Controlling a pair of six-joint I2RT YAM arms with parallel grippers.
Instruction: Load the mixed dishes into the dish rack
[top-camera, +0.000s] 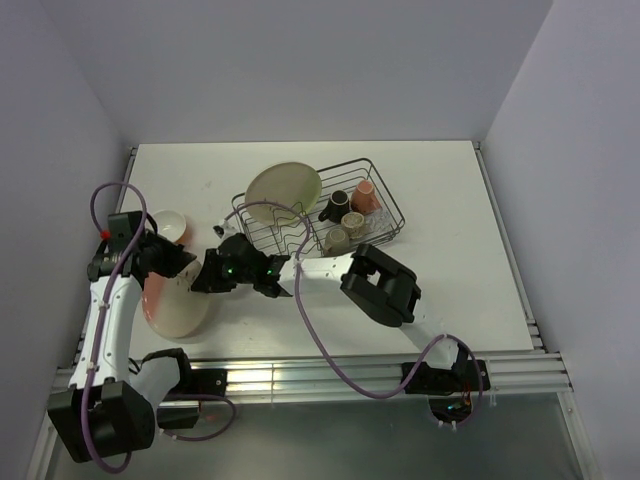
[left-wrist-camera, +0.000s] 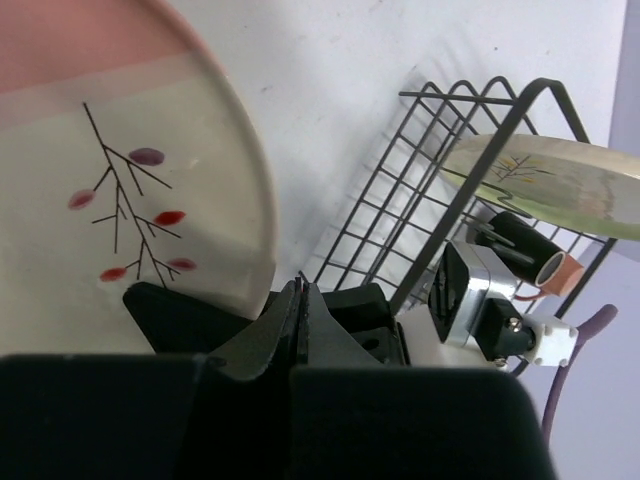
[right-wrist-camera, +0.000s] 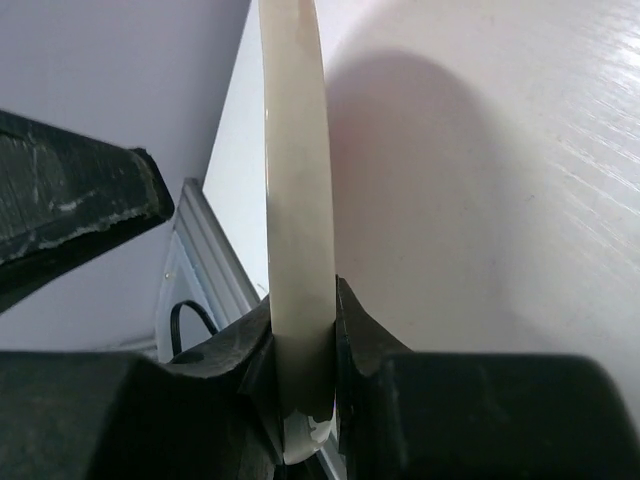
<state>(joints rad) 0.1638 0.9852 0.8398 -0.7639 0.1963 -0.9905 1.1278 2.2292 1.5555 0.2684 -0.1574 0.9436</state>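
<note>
My right gripper (top-camera: 205, 276) is shut on the rim of the pink-tinted plate (top-camera: 176, 302), which is held tilted at the table's front left. The right wrist view shows the cream rim (right-wrist-camera: 296, 200) pinched between the jaws of the right gripper (right-wrist-camera: 305, 335). My left gripper (top-camera: 183, 262) is shut and empty, close beside the plate's upper edge. The left wrist view shows this gripper (left-wrist-camera: 300, 288) next to the plate's sprig face (left-wrist-camera: 120, 180). The green-tinted plate (top-camera: 284, 188) stands in the black wire dish rack (top-camera: 385, 195). The orange-outside bowl (top-camera: 168, 224) sits on the table.
In the rack are a dark brown mug (top-camera: 335, 205), a pink mug (top-camera: 365, 194), an olive mug (top-camera: 352, 220) and one more cup (top-camera: 337, 239). The two grippers are close together. The right arm's purple cable (top-camera: 310, 330) loops over the front of the table.
</note>
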